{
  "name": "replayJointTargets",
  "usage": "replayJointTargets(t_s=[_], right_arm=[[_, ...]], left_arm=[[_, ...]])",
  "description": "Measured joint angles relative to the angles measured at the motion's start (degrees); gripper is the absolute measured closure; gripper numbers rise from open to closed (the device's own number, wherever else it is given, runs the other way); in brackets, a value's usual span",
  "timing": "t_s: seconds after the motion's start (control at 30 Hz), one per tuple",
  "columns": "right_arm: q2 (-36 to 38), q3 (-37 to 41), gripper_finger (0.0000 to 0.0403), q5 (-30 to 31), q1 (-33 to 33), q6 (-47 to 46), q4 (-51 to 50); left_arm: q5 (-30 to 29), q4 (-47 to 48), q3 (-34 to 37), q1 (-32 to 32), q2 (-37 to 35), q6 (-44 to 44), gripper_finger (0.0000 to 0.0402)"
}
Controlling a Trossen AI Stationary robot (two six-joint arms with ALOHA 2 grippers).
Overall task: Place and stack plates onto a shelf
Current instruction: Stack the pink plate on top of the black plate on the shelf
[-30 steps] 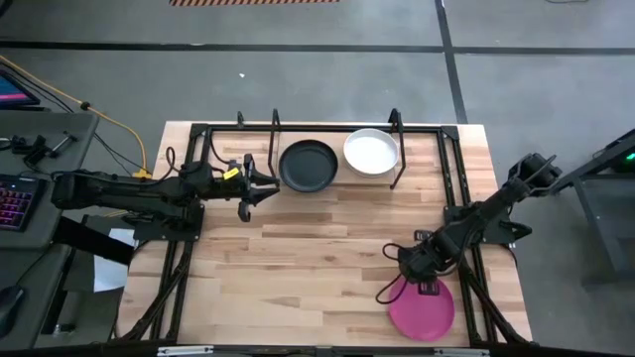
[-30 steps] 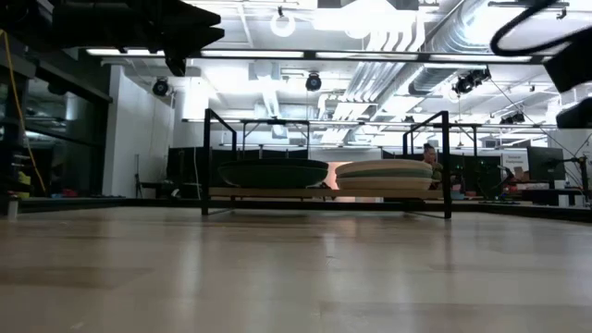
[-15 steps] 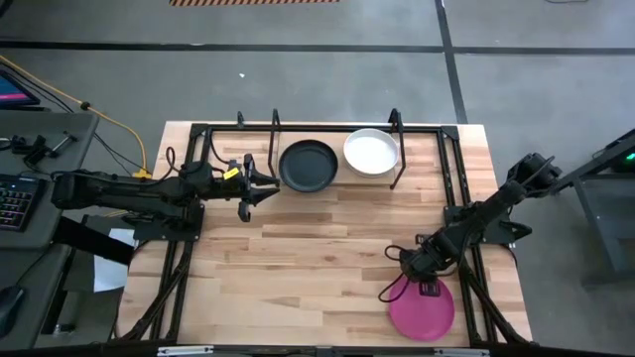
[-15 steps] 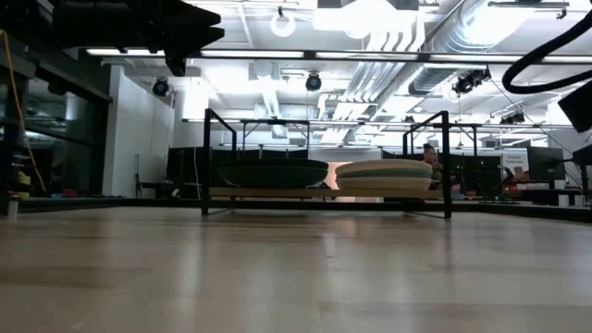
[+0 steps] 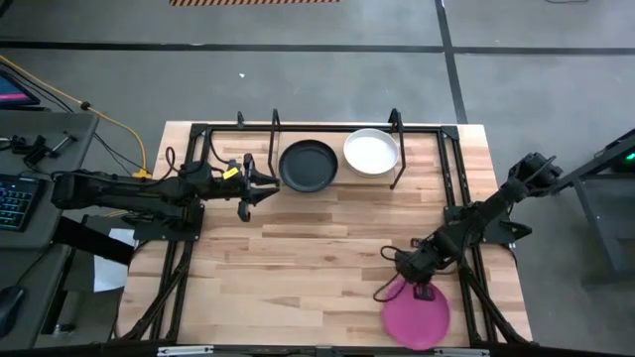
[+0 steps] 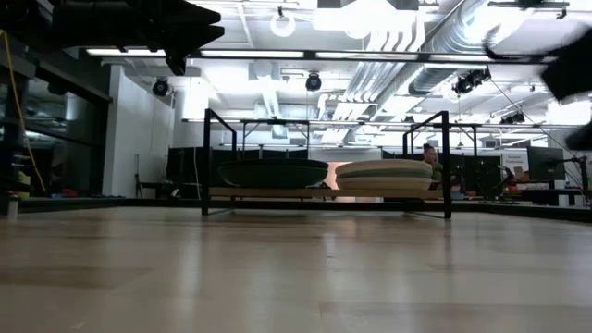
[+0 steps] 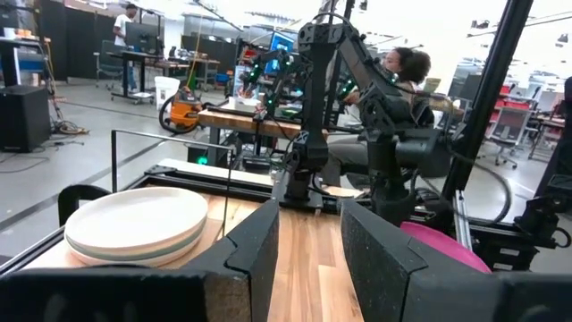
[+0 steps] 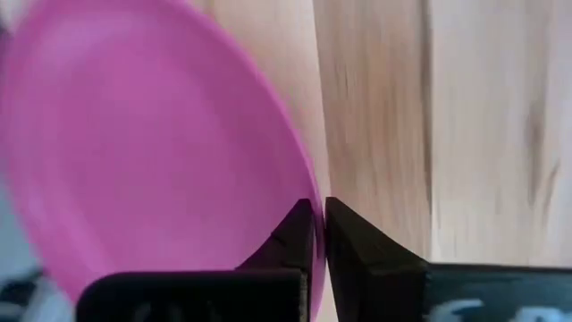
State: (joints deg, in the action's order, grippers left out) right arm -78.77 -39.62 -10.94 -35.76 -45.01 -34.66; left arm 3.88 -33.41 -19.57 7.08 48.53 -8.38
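A magenta plate point(image 5: 417, 315) sits near the table's front right edge, and my right gripper point(image 5: 422, 294) is shut on its far rim. On the shelf point(image 5: 338, 151) at the back, a black plate point(image 5: 308, 166) tops the left stack and a white plate point(image 5: 371, 152) tops the right one. In the low view these show as a dark stack point(image 6: 273, 173) and a pale stack point(image 6: 384, 170) resting on the wood board. My left gripper point(image 5: 260, 183) hovers open just left of the black plate, with nothing between its fingers point(image 7: 259, 255). My right gripper pinches the magenta plate's rim point(image 8: 302, 201) between its two fingers, at the plate's far edge point(image 5: 420, 286). The fingers point(image 8: 357, 250) slant down from the table's far right. Whether the plate is clear of the table I cannot tell.
A black tube frame point(image 5: 451, 169) runs along the table's edges and behind the shelf. The shelf's thin wire uprights point(image 5: 275, 127) stand beside the stacks. Bare wood point(image 5: 317, 248) lies between the shelf and the front edge. A person point(image 7: 402, 67) sits beyond the table.
My right gripper has edged toward the table's front, and the magenta plate has shifted a little toward the near left with it.
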Motion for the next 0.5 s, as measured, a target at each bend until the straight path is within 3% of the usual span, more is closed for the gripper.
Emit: replayJointTargets(t_s=[0.2,0.5], right_arm=[[2.1,-4.9,0.0401,7.4,6.5,2.9,7.7],[2.4,-12.0,0.0402,12.1,22.3,14.2,16.0]], left_arm=[[0.0,-0.5,0.0,0.0,0.0,0.0,0.0289],[0.0,-0.8,0.0,0.0,0.0,0.0,0.0289]])
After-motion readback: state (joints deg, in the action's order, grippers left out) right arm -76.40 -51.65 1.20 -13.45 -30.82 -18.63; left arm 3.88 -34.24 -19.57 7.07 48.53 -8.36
